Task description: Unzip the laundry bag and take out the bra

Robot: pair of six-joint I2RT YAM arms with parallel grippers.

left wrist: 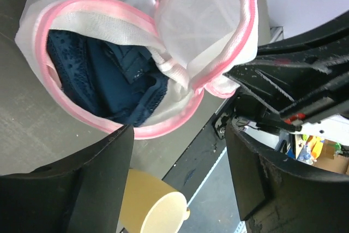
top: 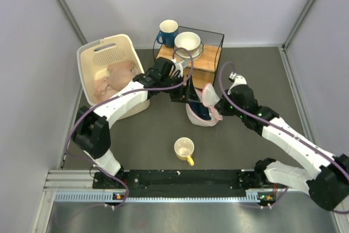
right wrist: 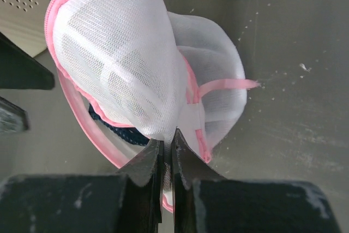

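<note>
From the top camera, much of the laundry bag (top: 199,114) was hidden by the two arms that met over it in the middle of the gray table (top: 262,69). The left gripper (top: 182,90) was at its far left side and the right gripper (top: 216,102) at its right side. Both were too small and dark there to tell how their fingers stood. A yellow mug (top: 184,149) stood near the bag, and a cream basket (top: 87,61) with slotted sides held pale cloths (top: 117,76).

From the left wrist camera, the bag (left wrist: 109,17) lay unzipped with its round lid tipped up. The bra (left wrist: 92,77) sat inside the lower half. It looked dark blue and lacy, and part of it was tucked under the white mesh. The left gripper (left wrist: 179,132) had its black fingers (left wrist: 109,162) spread wide with nothing between them, just beside the pink rim (whether it touched, I could not tell). The mug (left wrist: 152,205) was partly cut off behind one finger.

From the right wrist camera, the domed lid of the bag (right wrist: 117,64) hid almost all of the inside. Only a thin strip of the bra (right wrist: 117,130) peeked out under it. The right gripper (right wrist: 168,147) had its fingers pressed together, pinching the white mesh at the lid's lower edge. The mesh was full of tiny holes, the rim was a soft pink band, and a thin pink loop (right wrist: 226,85) stuck out to the side.
</note>
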